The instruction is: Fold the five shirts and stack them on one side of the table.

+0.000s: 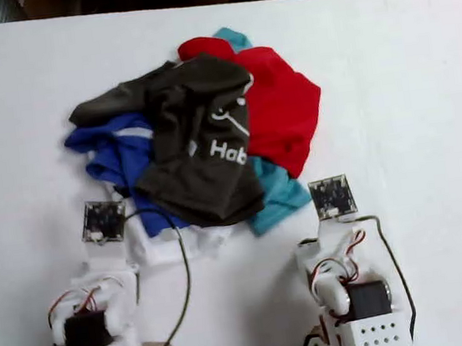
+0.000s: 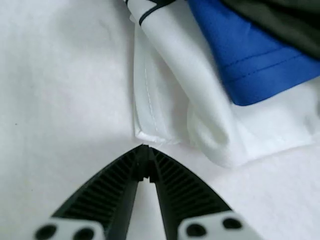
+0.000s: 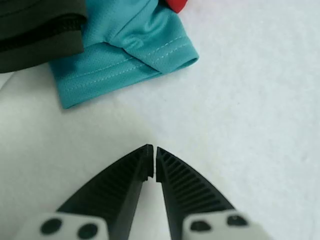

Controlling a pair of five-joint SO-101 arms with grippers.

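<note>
Big white table (image 1: pixel 421 74), and all 5 shirts are heaped in 1 loose pile around the middle of it, nothing folded, nothing stacked at a side yet. The dark shirt (image 1: pixel 198 143) with white lettering is the biggest thing showing, draped over the top of the heap. The red shirt (image 1: pixel 282 108) spreads out from under it toward the table's right edge. The blue shirt (image 1: pixel 119 153) sticks out on the side toward the left edge. The teal shirt (image 1: pixel 276 193) is mostly buried; 1 bit peeks out at the far side behind the red, and a sleeve pokes out toward the near edge. The white shirt (image 1: pixel 168 244) is at the bottom, just a strip showing on the near side under the blue.

Both arms sit at the near edge, left arm (image 1: pixel 94 325) and right arm (image 1: pixel 351 293), with a black cable (image 1: pixel 184 288) looping between them.

Left gripper (image 2: pixel 146 170) has its fingers pressed together, tip right at the white shirt's hem; can't tell if it actually touches. Right gripper (image 3: pixel 154 165) also has its fingers pressed together, gripping nothing, above bare table near the teal sleeve.
</note>
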